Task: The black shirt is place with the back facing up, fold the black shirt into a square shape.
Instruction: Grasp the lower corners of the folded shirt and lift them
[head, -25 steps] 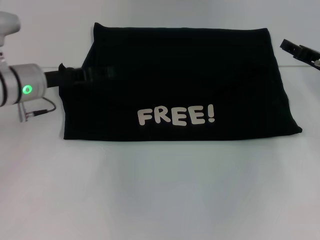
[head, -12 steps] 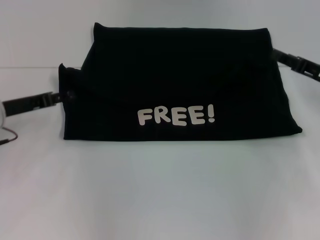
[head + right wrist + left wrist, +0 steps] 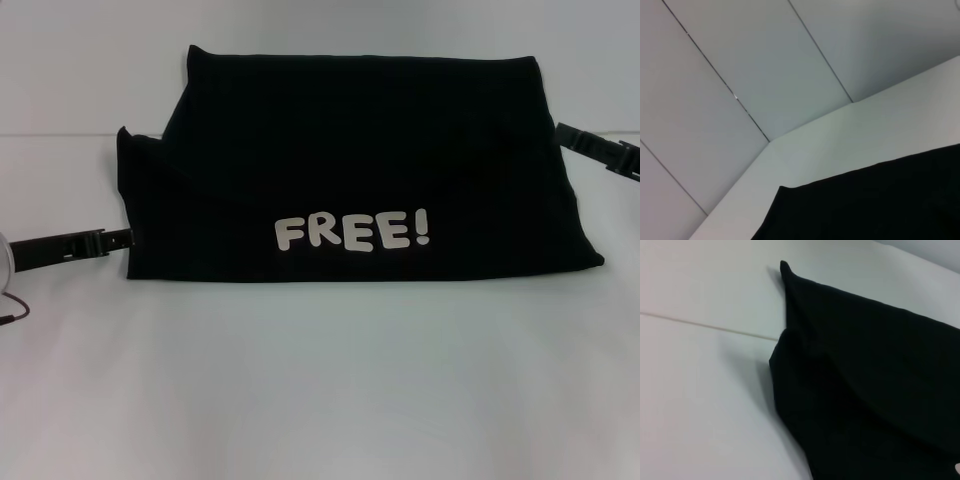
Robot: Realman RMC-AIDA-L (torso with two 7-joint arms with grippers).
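Spread across the upper middle of the head view: the black shirt [image 3: 350,160], folded into a broad, roughly rectangular bundle on the white table [image 3: 320,380], white "FREE!" lettering [image 3: 352,232] showing near its lower edge. Top edge straight and running along the upper part of the frame; lower edge flat, reaching a pointed corner at lower right; at upper left a small peak of cloth, and below it a second layer stepping outward. At the left edge of the frame, level with the shirt's lower left corner: the left gripper [image 3: 118,239], thin and dark, tip just beside or touching the fabric's side, contact impossible to confirm. At the right edge, higher up: the right gripper [image 3: 572,135], tip close beside the shirt's right flank, a sliver of table possibly between them. Finger spread of either gripper: cannot tell, only slim dark profiles visible. In the left wrist view, the same dark cloth [image 3: 865,390] filling the right and lower part, two overlapping layers forming a stepped edge against the pale surface. In the right wrist view, black fabric [image 3: 870,205] across the bottom, one corner toward lower left, table edge and panelled wall [image 3: 740,65] above
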